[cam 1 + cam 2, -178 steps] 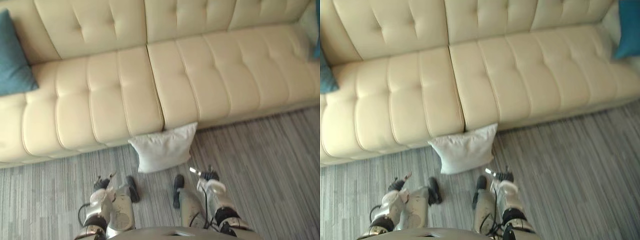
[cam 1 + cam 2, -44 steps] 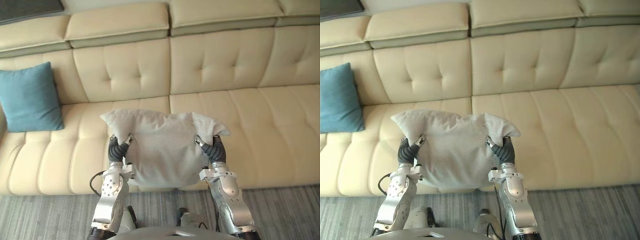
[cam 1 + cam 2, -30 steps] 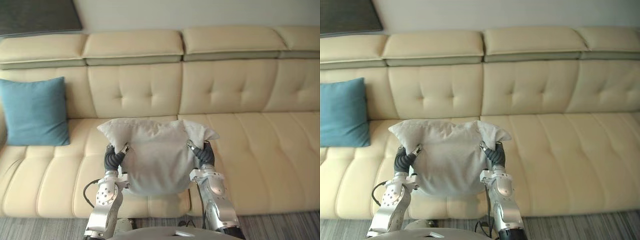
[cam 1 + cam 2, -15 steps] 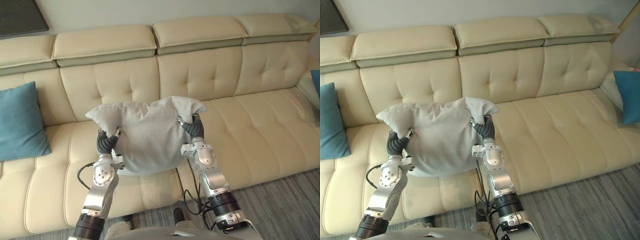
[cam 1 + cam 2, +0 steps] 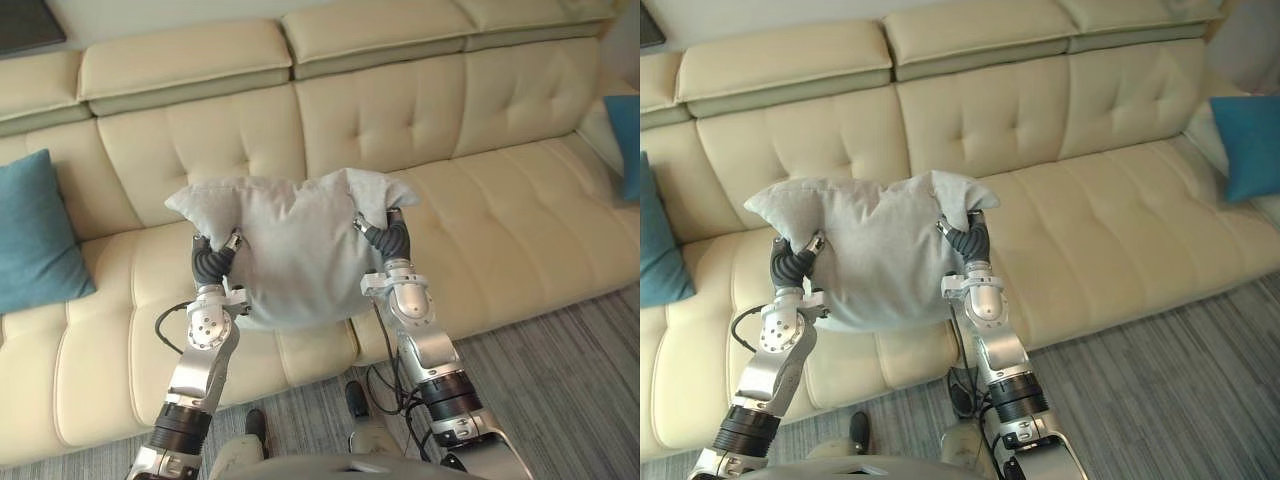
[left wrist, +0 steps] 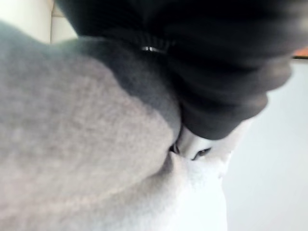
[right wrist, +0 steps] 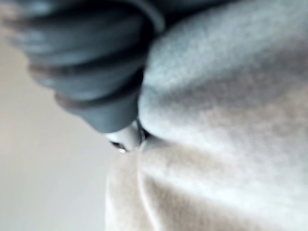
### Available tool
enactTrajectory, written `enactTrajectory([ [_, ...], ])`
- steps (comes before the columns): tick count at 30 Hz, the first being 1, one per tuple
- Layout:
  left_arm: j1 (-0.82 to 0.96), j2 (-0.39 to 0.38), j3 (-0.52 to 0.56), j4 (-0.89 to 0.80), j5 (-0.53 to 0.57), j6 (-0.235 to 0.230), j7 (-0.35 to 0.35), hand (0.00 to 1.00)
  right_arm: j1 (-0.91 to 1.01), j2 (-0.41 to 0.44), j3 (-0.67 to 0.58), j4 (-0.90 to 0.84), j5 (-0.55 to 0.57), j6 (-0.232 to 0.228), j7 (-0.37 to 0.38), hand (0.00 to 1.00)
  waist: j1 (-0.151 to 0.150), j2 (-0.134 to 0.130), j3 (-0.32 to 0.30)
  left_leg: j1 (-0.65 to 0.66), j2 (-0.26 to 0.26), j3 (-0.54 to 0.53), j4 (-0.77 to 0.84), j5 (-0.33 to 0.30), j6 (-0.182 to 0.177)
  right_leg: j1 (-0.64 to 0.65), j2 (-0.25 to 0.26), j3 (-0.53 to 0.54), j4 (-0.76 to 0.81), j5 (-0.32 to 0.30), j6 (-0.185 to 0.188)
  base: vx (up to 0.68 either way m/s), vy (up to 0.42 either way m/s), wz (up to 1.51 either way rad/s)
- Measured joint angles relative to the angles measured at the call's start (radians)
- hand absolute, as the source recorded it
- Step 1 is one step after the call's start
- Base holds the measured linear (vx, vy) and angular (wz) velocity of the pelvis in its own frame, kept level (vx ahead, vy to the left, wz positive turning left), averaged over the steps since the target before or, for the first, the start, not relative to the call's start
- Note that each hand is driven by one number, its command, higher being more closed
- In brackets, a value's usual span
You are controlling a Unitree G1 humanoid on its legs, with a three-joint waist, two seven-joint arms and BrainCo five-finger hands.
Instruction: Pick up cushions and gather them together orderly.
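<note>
A blue cushion leans on the sofa backrest at the far left end. The left hand grips the left edge of the grey cushion, thumb on the near face and cloth bunched over its dark cover. The grey cushion is held up over the middle seat. The right hand pinches its right edge the same way. Rightward, open seat runs to a second blue cushion at the far end. Striped carpet borders the sofa's front edge.

a cream tufted sofa stands on grey striped carpet.
</note>
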Motion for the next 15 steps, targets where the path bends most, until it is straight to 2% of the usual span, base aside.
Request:
enactTrajectory([
  [2,0.025,-0.001,0.009,-0.004,0.001,0.0,0.0,1.0,0.0,0.007,0.009,0.018,0.0,0.0,0.001,1.0,0.013,-0.001,0.0,0.024,0.031,0.044,-0.006,-0.006,-0.013,-0.002,0.033,0.042,-0.013,0.013,-0.016,-0.07,-0.115,-0.73],
  [3,0.037,-0.004,0.008,-0.004,0.001,0.001,-0.001,1.0,0.004,0.006,0.01,0.029,0.0,0.003,0.002,1.0,0.01,0.0,0.0,0.039,0.047,0.059,-0.02,-0.011,-0.025,0.0,0.048,0.046,-0.016,0.017,-0.021,-0.04,-0.105,-0.46],
  [7,0.039,-0.025,0.001,-0.004,0.003,0.007,-0.001,1.0,0.019,0.0,0.007,0.028,0.0,0.003,0.001,1.0,0.008,0.0,0.0,0.069,0.092,0.06,-0.072,0.012,-0.062,0.004,0.088,0.035,-0.022,0.028,-0.031,0.0,-0.098,-0.12],
  [10,0.03,-0.024,-0.001,-0.004,0.024,0.012,0.0,1.0,0.015,-0.003,0.007,0.028,0.0,0.003,0.0,1.0,0.016,0.001,0.001,0.07,0.116,0.06,-0.107,0.04,-0.071,0.002,0.108,0.017,-0.039,0.043,-0.039,0.02,-0.067,0.05],
  [13,-0.036,-0.015,0.0,0.002,0.041,0.013,0.026,1.0,-0.033,-0.005,0.008,0.03,0.0,0.003,-0.023,1.0,0.042,0.002,0.001,0.024,0.131,0.056,-0.139,0.081,-0.084,-0.05,0.12,0.002,-0.051,0.067,-0.041,-0.02,-0.045,0.11],
  [15,-0.151,0.006,0.001,0.046,0.042,0.014,0.068,1.0,-0.116,-0.012,0.007,0.043,-0.001,0.003,-0.062,1.0,0.056,0.013,0.011,-0.031,0.137,0.029,-0.142,0.108,-0.086,-0.089,0.121,-0.029,-0.053,0.086,-0.036,-0.09,-0.04,0.28],
])
